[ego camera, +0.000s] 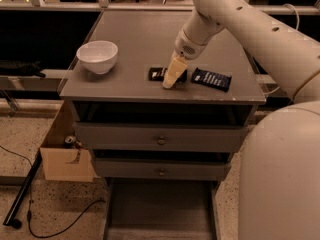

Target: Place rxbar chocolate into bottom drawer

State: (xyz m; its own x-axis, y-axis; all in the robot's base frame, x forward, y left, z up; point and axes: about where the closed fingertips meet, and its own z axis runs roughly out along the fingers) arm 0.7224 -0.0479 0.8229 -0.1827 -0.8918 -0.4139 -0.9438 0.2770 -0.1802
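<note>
In the camera view I am seeing the hand [170,78] hanging low over the middle of the rxbar chocolate [157,73], which is lying on the bench [150,34]. I cannot tell its opening or grip. A navy bar [211,79] is lying at its 3 o'clock and a white bowl [97,55] at 9. The bottom drawer [160,209] is standing open at 6.

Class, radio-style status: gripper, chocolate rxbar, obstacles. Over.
Gripper down at rxbar on cabinet top. Rxbar lying flat, partly hidden by gripper. Below, bottom drawer open. Close beside rxbar, navy bar; bowl farther off.
</note>
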